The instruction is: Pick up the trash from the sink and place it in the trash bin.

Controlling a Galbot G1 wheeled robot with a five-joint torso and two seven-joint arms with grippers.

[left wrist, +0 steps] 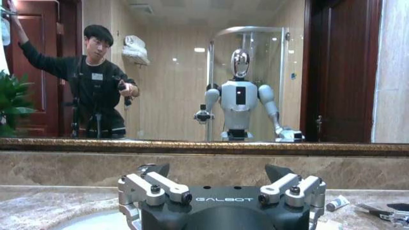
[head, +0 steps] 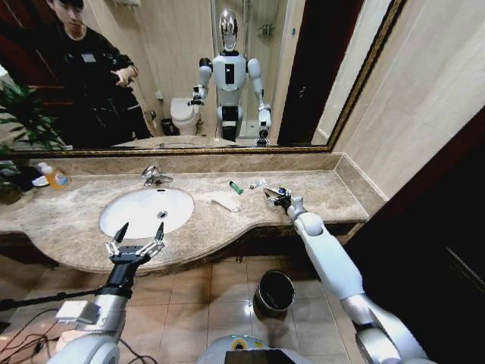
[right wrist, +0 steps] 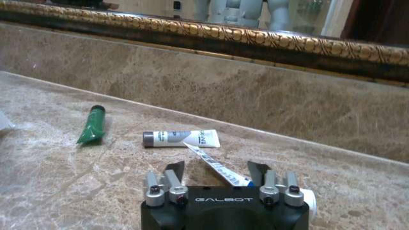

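- While the left claw (head: 139,232) hovers spread at the sink's (head: 114,220) front rim
- the right claw (right wrist: 216,171) sits spread around a white tube (right wrist: 214,164) on the desk (right wrist: 57,167), near a green tube (right wrist: 92,125)

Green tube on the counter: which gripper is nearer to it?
Right. The right gripper sits on the marble counter just beside the green tube. The left gripper, open, hovers at the sink's front rim, across the basin.

Warm, even indoor light. Soft glare on marble bench (head: 303,199) and floor tiles; bright glint on metal bin (head: 273,293) rim. Head view bends straight lines at edges, corners dark. Right wrist view: foreground sharp, mirror frame (right wrist: 255,38) softer.
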